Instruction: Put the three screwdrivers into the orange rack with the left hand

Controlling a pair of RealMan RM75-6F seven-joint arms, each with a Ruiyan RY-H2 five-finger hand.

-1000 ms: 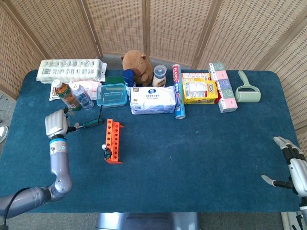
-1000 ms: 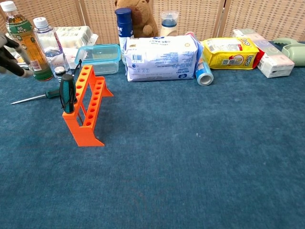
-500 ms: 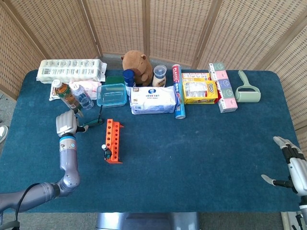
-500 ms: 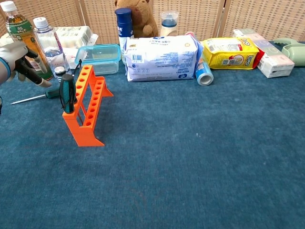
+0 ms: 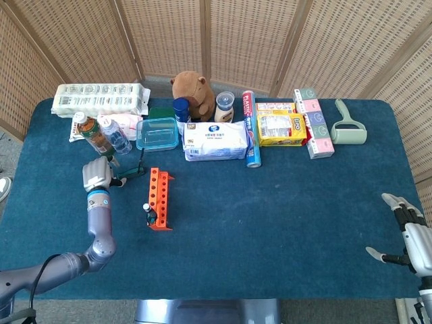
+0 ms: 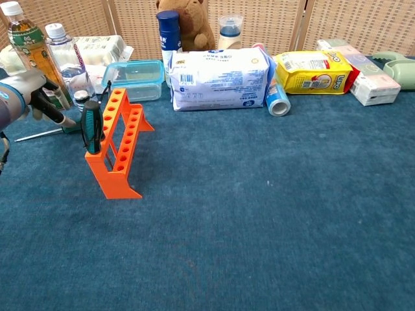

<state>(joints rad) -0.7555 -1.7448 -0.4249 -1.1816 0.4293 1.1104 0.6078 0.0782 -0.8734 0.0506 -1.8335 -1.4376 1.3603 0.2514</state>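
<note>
Two screwdrivers are already seated upright in the near end slots of the orange rack (image 6: 119,146), dark handles up. A third screwdriver (image 6: 45,133) is seen flat on the blue table (image 6: 259,214), shaft pointing away from the rack, handle just under the fingertips of the left hand (image 6: 31,91). The left hand's fingers (image 6: 57,114) are angled down onto that handle; whether it is actually clasped or only touched cannot be told, since no lift is shown and the contact is partly hidden. In the head view a tie on the lying screwdriver's handle appears to stick up just beyond the fingers, between them and the clear food box (image 5: 158,133), thin and dark, hard to confirm.

The right hand (image 5: 408,236) is held at the right table edge, well apart from everything, fingers spread, nothing held.

Progress is judged at roughly two of three done. Remaining: the lying screwdriver to be gripped, raised, tipped upright and dropped into a free slot beside the seated ones. Bottles (image 6: 39,58) stand close behind the fingers and could be knocked.
</note>
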